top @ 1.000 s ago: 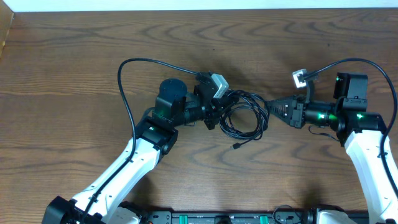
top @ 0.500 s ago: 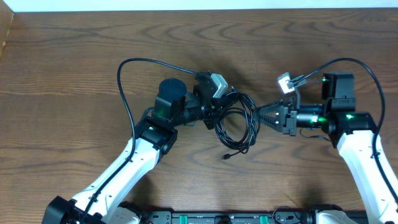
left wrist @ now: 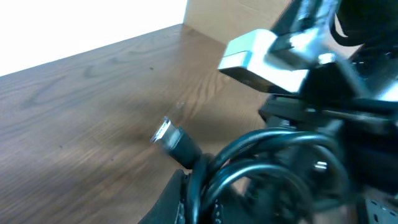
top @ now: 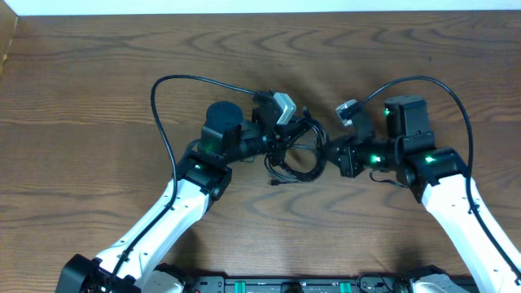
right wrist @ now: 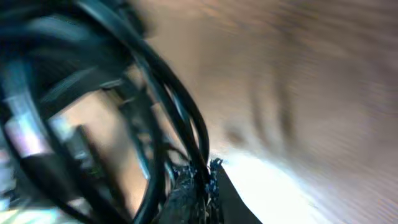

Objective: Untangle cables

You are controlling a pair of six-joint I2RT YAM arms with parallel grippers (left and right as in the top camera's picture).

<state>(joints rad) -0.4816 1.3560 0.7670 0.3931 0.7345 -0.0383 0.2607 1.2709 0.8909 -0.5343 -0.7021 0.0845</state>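
Wooden counter seen from overhead, with a black cable bundle at centre between the two arms. Not clear whether resting on the wood or lifted off it.

Left end effector closed on the left edge of the bundle. In the left wrist view, loops converging into the grip at the bottom of frame, and one metal-tipped plug sticking out over the wood.

Right end effector up against the right side of the bundle. Opening impossible to tell from the blurred right wrist view. Only dark strands visible there, crossing just above one fingertip.

Loose cable end lying just below the bundle, near the left arm.
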